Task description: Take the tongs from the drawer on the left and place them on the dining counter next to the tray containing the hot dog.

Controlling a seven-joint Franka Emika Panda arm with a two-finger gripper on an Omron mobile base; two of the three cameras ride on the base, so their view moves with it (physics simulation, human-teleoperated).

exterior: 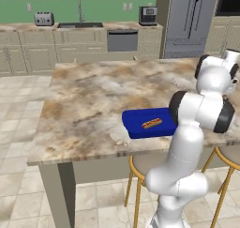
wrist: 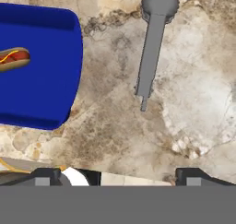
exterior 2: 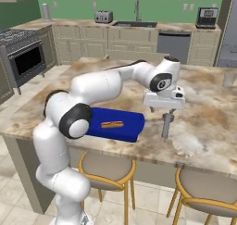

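The gripper [wrist: 117,174] is sitting nearest the camera in the hand view, its two dark finger tips [wrist: 45,176] showing far apart at the bottom, with nothing between them. The jaws are standing wide and holding nothing. In the right base view the gripper [exterior 2: 163,109] is hanging above the dining counter [exterior 2: 208,113], pointing down, just to the right of the tray.

Just beyond the finger tips, the tongs [wrist: 151,48] are lying on the marbled stone, a slim grey shaft with a rounded end at the top of the hand view and a narrow tip pointing back toward the gripper. In the right base view the tongs [exterior 2: 166,126] are appearing below the hand as a short grey bar near the counter's front edge; whether they are lying flat or tilted there is hard to tell.

To the left of the tongs, near but not touching, the blue tray [wrist: 41,94] is resting on the stone, and the hot dog [wrist: 13,59] is lying inside it. In the left base view the tray [exterior: 136,124] is sitting near the counter's front edge, partly behind the white arm, with the hot dog [exterior: 152,124] at its middle.

Two round stools [exterior 2: 107,167] are standing under the counter's overhang.
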